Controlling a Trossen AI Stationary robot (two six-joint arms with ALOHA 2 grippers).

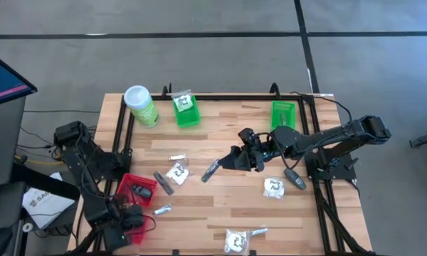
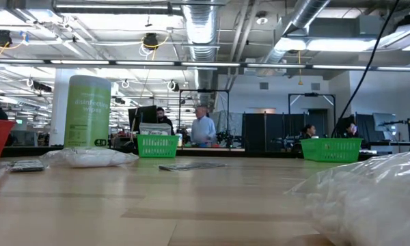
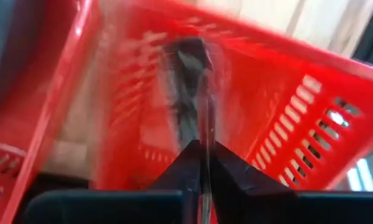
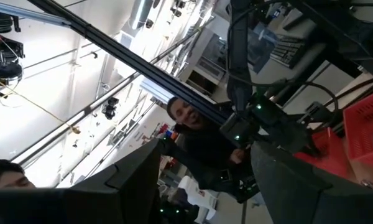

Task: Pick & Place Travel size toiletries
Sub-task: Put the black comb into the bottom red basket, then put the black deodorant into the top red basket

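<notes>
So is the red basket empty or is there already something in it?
Not empty. In the high view a dark oval piece lies inside the red basket, and the left wrist view shows a dark item on its floor.

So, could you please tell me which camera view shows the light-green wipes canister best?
The low view: the canister stands upright in side profile with its printed label visible. The high view shows mainly its white lid at the table's far left corner. Neither wrist view shows it.
</notes>
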